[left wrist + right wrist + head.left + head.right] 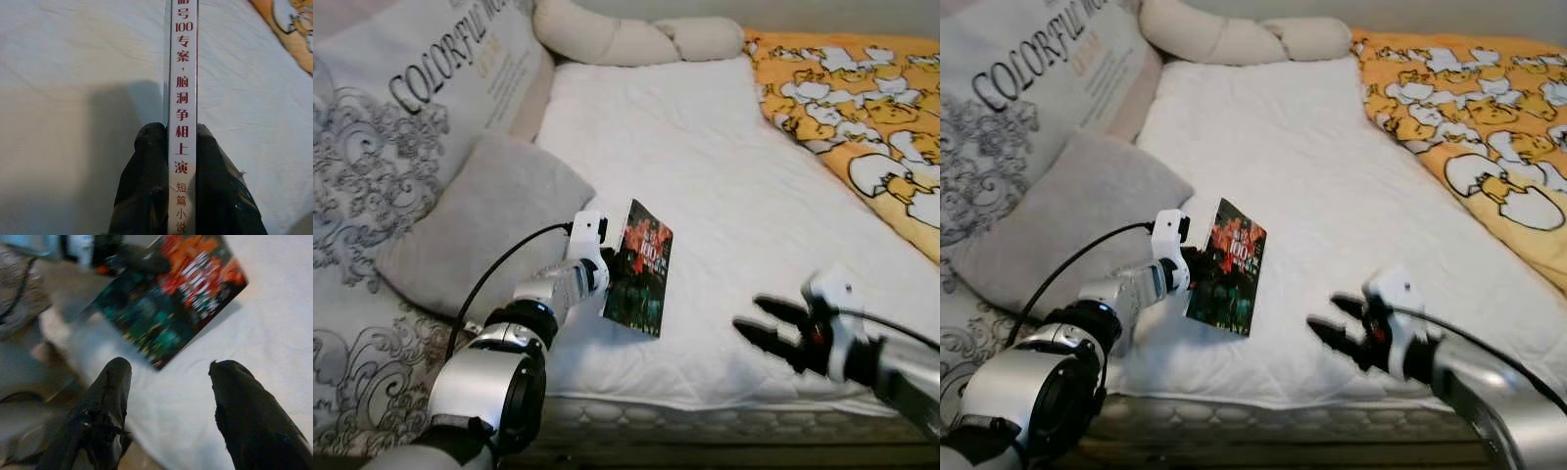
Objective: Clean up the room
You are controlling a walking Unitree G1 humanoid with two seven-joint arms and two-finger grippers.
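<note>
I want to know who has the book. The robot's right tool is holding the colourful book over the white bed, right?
Not quite. The left tool holds the colourful red-and-green book over the white quilted bed; the left wrist view shows it shut on the spine. The right tool is open, holding nothing.

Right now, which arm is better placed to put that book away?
Left. The left gripper is already shut on the book, holding it upright above the white mattress. The right gripper hovers open beside it, holding nothing.

Book (640, 269) above bed (724, 176), pillows (480, 225) left
</note>
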